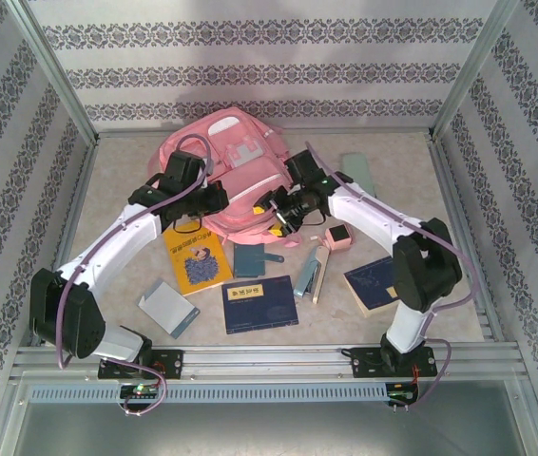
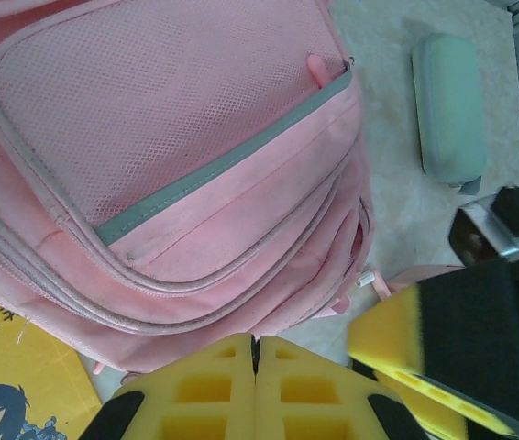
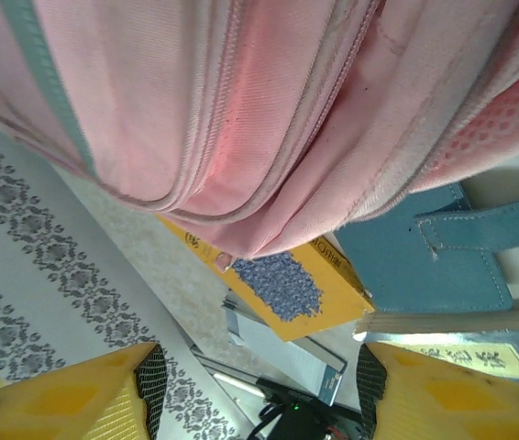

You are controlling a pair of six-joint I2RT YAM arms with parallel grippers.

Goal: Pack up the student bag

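The left gripper [image 1: 215,199] is clenched, its yellow fingers [image 2: 214,394] pressed flat together with nothing visible between them, at the near left edge of the student bag [image 1: 240,157]. The right gripper [image 1: 284,215] is released, jaws spread with an empty gap, just beside the bag's near right edge; in its wrist view pink seams and zip lines hang close above the fingers [image 3: 85,394].

The student bag lies flat at the middle of the far half of the table [image 1: 412,190], front pockets up. Its long axis runs near to far, leaning slightly left, with the rounded end toward the far wall. A mesh pocket [image 2: 149,119] with grey trim faces the left wrist camera.

Both arms cover the bag's near end, so its near edge is hard to trace. The bag overlaps the far corner of a yellow book [image 1: 196,258]. A mint case [image 1: 356,171] lies to its right, apart.
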